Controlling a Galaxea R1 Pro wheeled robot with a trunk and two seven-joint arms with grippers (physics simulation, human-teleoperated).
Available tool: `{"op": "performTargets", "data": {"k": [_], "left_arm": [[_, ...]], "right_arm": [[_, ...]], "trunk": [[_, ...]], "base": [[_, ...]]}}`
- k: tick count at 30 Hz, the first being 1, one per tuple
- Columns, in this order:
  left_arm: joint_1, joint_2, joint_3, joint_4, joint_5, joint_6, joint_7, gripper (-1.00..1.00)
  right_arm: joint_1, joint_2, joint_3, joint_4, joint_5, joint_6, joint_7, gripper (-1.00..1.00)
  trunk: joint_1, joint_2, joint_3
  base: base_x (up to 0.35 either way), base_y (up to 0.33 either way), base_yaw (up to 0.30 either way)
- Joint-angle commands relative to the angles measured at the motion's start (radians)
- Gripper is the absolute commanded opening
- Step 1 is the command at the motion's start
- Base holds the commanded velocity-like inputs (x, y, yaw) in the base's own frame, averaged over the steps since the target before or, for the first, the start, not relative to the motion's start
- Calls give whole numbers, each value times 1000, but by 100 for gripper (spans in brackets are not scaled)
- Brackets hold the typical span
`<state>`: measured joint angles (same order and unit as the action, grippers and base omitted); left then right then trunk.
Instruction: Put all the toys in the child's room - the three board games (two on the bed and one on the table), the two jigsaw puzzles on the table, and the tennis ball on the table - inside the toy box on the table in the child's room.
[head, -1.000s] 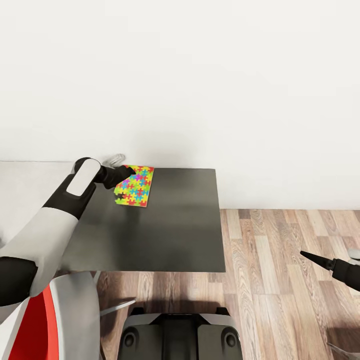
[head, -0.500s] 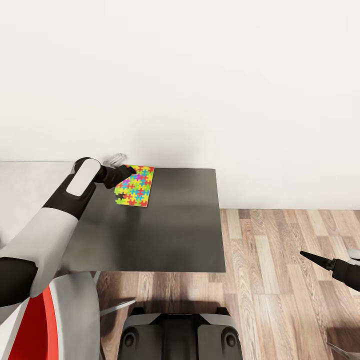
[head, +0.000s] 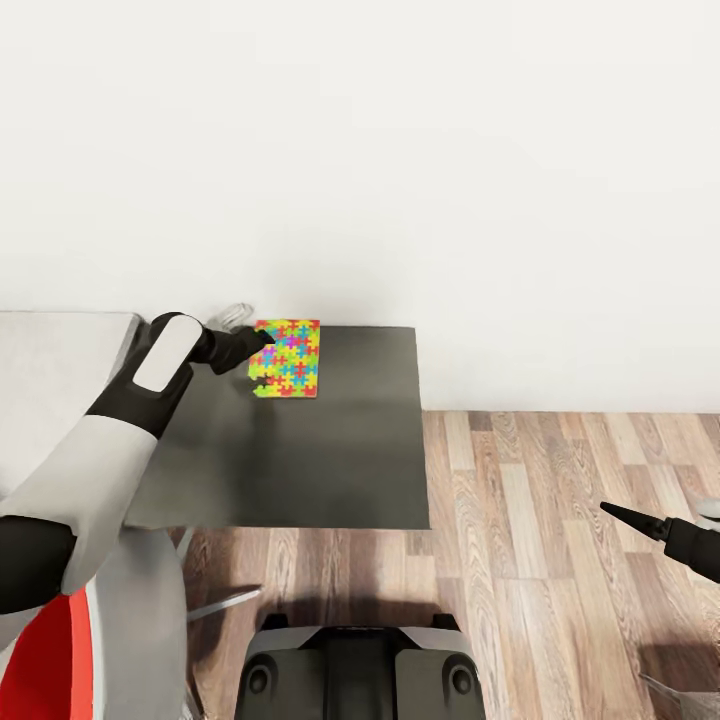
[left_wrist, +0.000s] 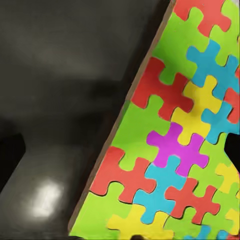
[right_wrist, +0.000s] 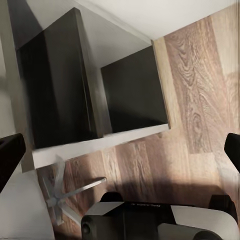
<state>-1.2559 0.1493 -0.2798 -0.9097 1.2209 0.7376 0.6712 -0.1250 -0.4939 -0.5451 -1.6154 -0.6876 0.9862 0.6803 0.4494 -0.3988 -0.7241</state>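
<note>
Head view, catalogued left to right: whole picture shifted against the earlier frames, so read as a camera turn, not as furniture moving. Brought further into frame at the left by that turn: pale grey-white top of the table (head: 60, 360), the likely direction for the delivery. Next, left arm (head: 150, 385) reaching forward, left gripper (head: 262, 342) at the near-left edge of the jigsaw puzzle (head: 289, 358). Puzzle box noted as squarer to the lower dark desk (head: 300, 450) than half a second ago and closer to its far edge by the wall; judged to have been nudged or taken up, though could not be told whether resting on the desk or raised off it. Confirmed in the left wrist view: puzzle (left_wrist: 170, 145) tilted across the dark surface, fingers spread wide, one finger (left_wrist: 10, 160) off the box's edge and the other over its printed face, not pinched. Small pale curved item (head: 235, 318) behind the gripper, too small to identify. Nothing found lying between puzzle and table apart from the arm itself. Further right: wood-plank floor (head: 560, 520), then right gripper (head: 612, 512) idle well apart, fingers (right_wrist: 10, 155) spread and holding nothing.
</note>
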Motion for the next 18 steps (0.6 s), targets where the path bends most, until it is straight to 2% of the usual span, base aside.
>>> {"op": "performTargets", "data": {"k": [1,7,18], "left_arm": [[0,0,-4,17,28,-5,10,100],[4,-6,-4,17,25,-5,10,100],[5,-10,-11,15,23,-5,10,100]], "right_arm": [[-1,0,-1,0,3,5,5,100],[-1,1,-1,0,3,5,5,100],[-1,2,-1,0,3,5,5,100]], "trunk": [[1,-1,-1],[1,-1,-1],[1,-1,-1]], "base": [[-149,-209,0],[-94,-134,0],[-24,-34,0]]}}
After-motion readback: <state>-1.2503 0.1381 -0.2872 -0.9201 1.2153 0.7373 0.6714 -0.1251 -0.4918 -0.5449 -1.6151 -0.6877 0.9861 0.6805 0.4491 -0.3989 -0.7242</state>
